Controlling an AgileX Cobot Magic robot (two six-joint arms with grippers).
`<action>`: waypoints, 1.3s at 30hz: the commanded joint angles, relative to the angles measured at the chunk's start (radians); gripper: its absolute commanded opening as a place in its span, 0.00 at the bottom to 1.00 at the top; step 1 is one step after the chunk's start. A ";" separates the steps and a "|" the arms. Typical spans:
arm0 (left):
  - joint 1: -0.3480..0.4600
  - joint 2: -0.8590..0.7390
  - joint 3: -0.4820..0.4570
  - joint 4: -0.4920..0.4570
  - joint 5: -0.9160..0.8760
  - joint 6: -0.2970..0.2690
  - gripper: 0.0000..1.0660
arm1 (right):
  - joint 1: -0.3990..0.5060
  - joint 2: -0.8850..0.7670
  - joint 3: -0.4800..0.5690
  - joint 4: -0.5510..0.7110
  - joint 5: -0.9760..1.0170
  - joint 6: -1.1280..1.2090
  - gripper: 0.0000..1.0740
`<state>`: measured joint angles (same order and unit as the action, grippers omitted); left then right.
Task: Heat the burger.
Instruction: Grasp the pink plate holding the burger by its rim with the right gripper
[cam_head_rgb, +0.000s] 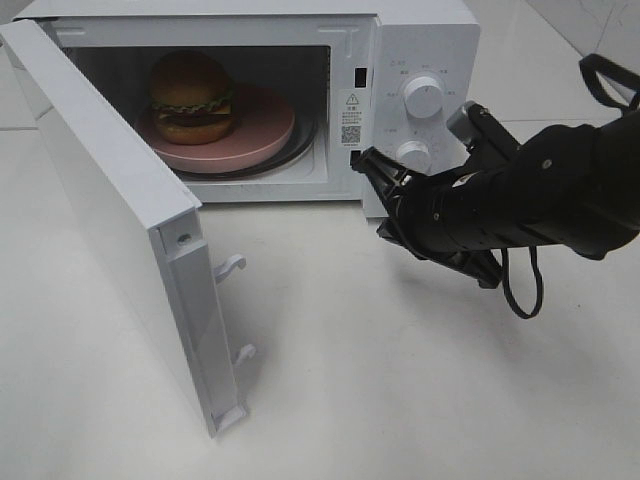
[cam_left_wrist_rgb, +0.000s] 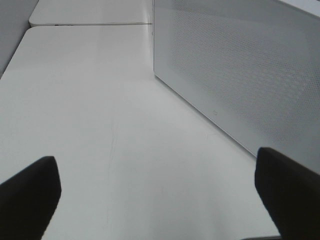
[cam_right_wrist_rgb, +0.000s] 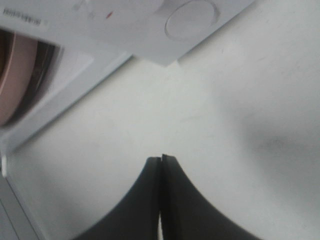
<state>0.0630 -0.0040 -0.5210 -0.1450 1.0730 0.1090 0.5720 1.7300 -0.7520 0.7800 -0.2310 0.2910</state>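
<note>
While the microwave door (cam_head_rgb: 100, 220) stands open, the burger (cam_head_rgb: 190, 95) sits on a pink plate (cam_head_rgb: 265, 135) inside.
Right gripper (cam_right_wrist_rgb: 161, 159): jaws pressed together, empty, near the control panel (cam_head_rgb: 445, 60). Left gripper (cam_left_wrist_rgb: 157, 187): jaws spread wide, empty.

burger (cam_head_rgb: 190, 72): glossy bun | plate (cam_head_rgb: 270, 130): matt pink (plastic-looking) | microwave (cam_head_rgb: 420, 35): smooth white casing | table (cam_head_rgb: 400, 360): smooth

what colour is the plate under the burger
Pink; the plate shows best in the exterior high view.

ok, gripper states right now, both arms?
Left gripper: open, holding nothing.
Right gripper: shut, holding nothing.
</note>
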 joint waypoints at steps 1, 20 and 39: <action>0.003 -0.018 0.003 -0.007 0.001 -0.008 0.92 | -0.002 -0.051 -0.002 -0.012 0.130 -0.190 0.01; 0.003 -0.018 0.003 -0.007 0.001 -0.008 0.92 | -0.002 -0.238 -0.102 -0.610 0.720 -0.364 0.03; 0.003 -0.018 0.003 -0.007 0.001 -0.008 0.92 | -0.002 -0.267 -0.227 -0.694 0.983 -1.252 0.06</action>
<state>0.0630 -0.0040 -0.5210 -0.1450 1.0730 0.1090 0.5720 1.4710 -0.9710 0.0870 0.7340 -0.8420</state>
